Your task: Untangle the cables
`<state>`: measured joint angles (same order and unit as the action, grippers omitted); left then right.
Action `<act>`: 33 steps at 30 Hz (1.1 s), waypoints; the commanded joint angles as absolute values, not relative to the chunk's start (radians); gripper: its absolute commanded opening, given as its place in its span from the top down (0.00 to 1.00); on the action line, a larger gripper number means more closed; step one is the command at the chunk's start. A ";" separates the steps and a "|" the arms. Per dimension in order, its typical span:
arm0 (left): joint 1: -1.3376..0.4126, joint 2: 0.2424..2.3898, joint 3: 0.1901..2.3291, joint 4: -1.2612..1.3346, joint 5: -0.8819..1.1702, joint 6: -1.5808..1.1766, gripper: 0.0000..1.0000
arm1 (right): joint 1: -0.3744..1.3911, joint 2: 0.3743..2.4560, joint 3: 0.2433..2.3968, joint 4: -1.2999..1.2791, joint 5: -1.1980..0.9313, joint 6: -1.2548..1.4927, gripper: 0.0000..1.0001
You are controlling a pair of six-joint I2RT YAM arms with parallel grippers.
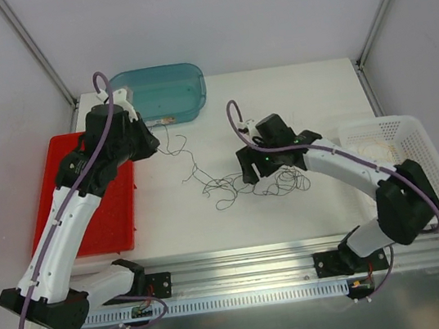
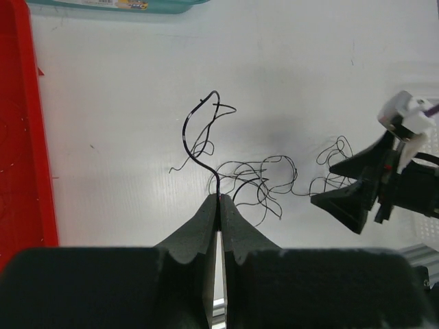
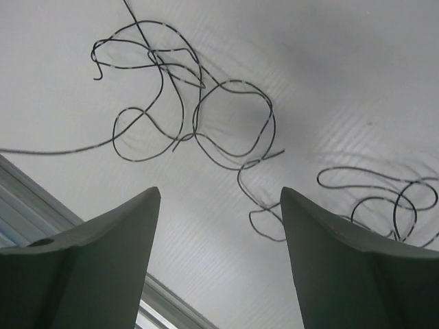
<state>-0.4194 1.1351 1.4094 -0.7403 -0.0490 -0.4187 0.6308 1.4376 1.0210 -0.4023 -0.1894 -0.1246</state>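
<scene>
Thin dark cables (image 1: 227, 185) lie in loose curls on the white table between the two arms. One strand (image 1: 177, 147) runs from this tangle up to my left gripper (image 1: 154, 146). In the left wrist view that gripper (image 2: 219, 198) is shut on the dark cable (image 2: 187, 130), which rises from the fingertips in a bend. My right gripper (image 1: 251, 171) hovers over the right part of the tangle. In the right wrist view it (image 3: 220, 192) stands open, holding nothing, with the cable loops (image 3: 230, 123) on the table just beyond its fingertips.
A teal bin (image 1: 159, 81) stands at the back left, with a red tray (image 1: 117, 217) under the left arm. A white basket (image 1: 415, 143) at the right holds pale yellow-orange wire. An aluminium rail (image 1: 250, 261) runs along the near edge.
</scene>
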 commanded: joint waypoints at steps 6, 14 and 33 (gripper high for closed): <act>-0.425 1.048 1.336 -0.701 -0.037 -0.449 0.98 | 0.647 1.702 1.222 -0.282 -0.302 -0.224 0.25; -0.423 1.020 1.322 -0.703 -0.060 -0.442 0.98 | 0.673 1.853 1.278 -0.262 -0.406 -0.241 0.27; -0.390 0.977 1.537 -0.885 -0.616 -0.339 1.00 | 0.386 1.517 0.980 -0.328 -0.167 -0.103 0.99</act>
